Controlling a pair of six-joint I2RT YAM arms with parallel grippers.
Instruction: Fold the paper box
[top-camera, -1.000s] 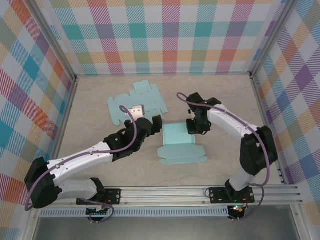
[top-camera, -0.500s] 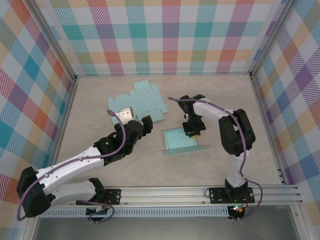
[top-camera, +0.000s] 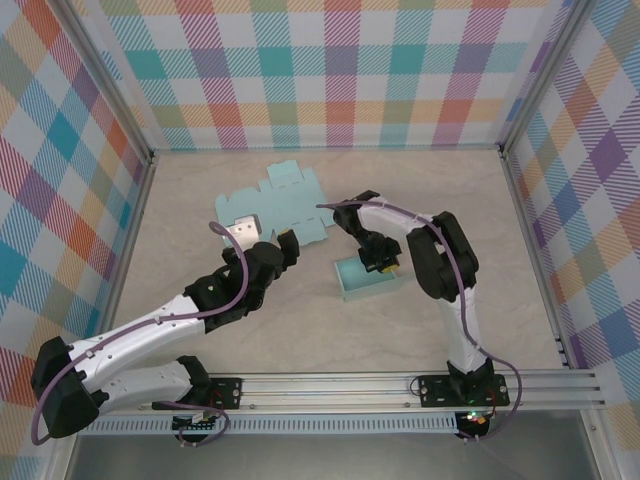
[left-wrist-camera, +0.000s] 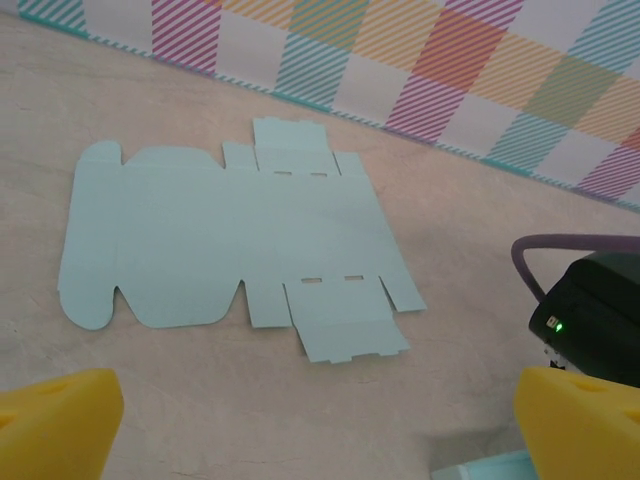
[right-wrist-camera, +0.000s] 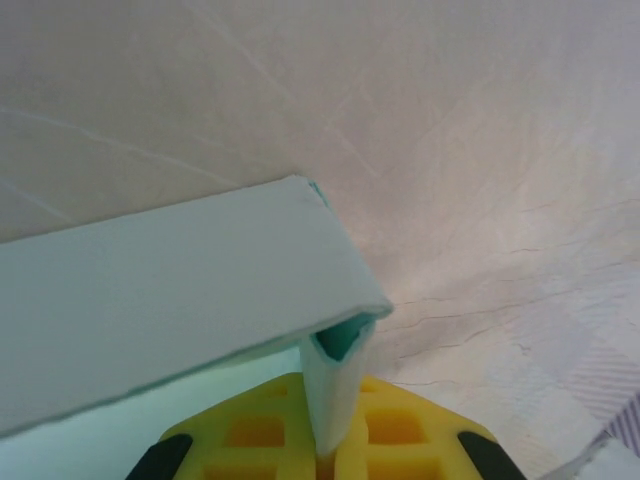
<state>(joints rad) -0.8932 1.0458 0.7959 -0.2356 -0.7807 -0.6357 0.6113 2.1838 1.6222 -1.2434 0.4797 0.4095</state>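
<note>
The right hand (top-camera: 381, 263) pinches the 3 o'clock wall of the paper box (top-camera: 365, 286), the wide-open left hand (top-camera: 272, 240) hovering at its 9 o'clock.

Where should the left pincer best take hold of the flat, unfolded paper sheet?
Probably the slotted flap jutting from the near edge of the sheet, coming low from the left pincer. The sheet lies flat, so only a jutting flap offers an edge.
</note>
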